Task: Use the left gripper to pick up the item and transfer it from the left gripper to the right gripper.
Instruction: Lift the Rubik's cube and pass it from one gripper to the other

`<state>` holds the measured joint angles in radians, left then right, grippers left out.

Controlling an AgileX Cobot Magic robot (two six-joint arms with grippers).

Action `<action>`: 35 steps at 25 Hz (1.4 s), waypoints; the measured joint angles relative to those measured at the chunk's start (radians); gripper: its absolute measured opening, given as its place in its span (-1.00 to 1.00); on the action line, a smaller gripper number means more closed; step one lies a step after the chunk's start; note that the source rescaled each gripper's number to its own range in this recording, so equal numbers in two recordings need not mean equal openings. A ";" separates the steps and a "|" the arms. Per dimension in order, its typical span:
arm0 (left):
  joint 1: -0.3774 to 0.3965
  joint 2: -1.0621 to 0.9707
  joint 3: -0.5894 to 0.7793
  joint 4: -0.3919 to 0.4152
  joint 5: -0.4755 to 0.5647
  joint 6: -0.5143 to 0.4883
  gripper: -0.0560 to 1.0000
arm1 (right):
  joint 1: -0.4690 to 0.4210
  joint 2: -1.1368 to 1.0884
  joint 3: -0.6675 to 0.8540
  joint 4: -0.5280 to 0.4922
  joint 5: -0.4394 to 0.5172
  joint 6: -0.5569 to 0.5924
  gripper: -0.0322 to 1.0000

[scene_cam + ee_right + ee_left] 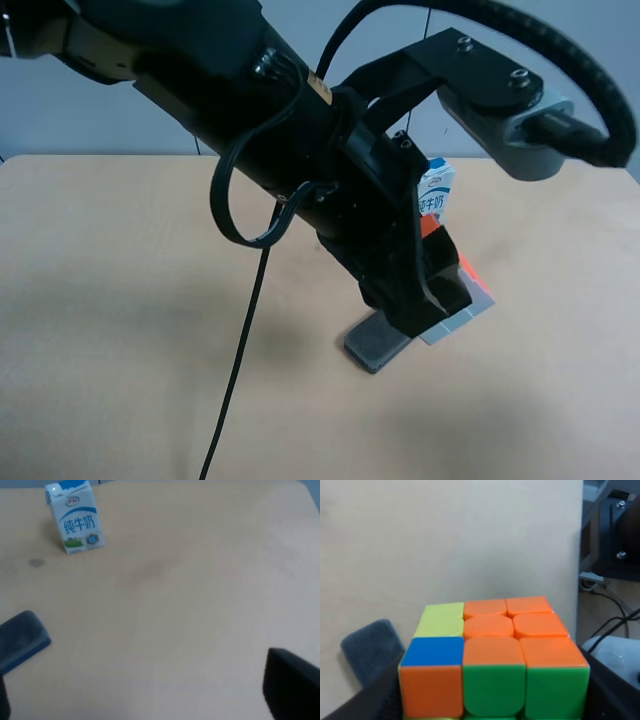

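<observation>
The item, a small puzzle cube with orange, green, blue and yellow stickers, is held off the table between the black jaws of my left gripper. In the exterior high view the cube shows orange and pale faces beside the jaws, at the end of the black arm. My right gripper is open with nothing between its fingers, looking down at bare tabletop. My left arm's pale grey housing hangs high at the exterior high view's upper right, above the cube.
A white-and-blue milk carton stands upright behind the cube. A dark grey oblong block lies flat on the wooden table just below the held cube. A black cable trails down.
</observation>
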<state>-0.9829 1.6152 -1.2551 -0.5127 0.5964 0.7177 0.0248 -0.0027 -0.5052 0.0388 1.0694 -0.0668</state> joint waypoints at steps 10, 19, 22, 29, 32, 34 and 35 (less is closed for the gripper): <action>0.000 -0.070 0.002 -0.002 0.038 0.023 -0.88 | 0.000 0.000 0.000 0.000 0.000 0.007 1.00; 0.000 -0.073 0.002 0.011 0.043 0.023 -0.88 | 0.000 0.143 -0.077 0.145 0.005 0.183 1.00; 0.000 -0.073 0.002 0.022 0.043 0.023 -0.88 | 0.000 0.286 -0.160 0.239 0.012 0.193 1.00; 0.000 -0.073 0.002 0.050 0.048 0.023 -0.88 | 0.000 0.639 -0.320 0.498 0.076 0.081 1.00; 0.000 -0.073 0.002 0.063 0.048 0.023 -0.88 | 0.000 0.757 -0.337 0.614 0.081 0.008 1.00; 0.000 -0.073 0.002 0.070 0.048 0.023 -0.88 | 0.000 0.819 -0.337 0.685 0.082 -0.039 1.00; 0.000 -0.073 0.002 0.075 0.048 0.023 -0.88 | 0.000 0.849 -0.337 0.720 0.081 -0.061 1.00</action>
<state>-0.9829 1.5418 -1.2535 -0.4379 0.6448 0.7407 0.0248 0.8465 -0.8423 0.7588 1.1502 -0.1282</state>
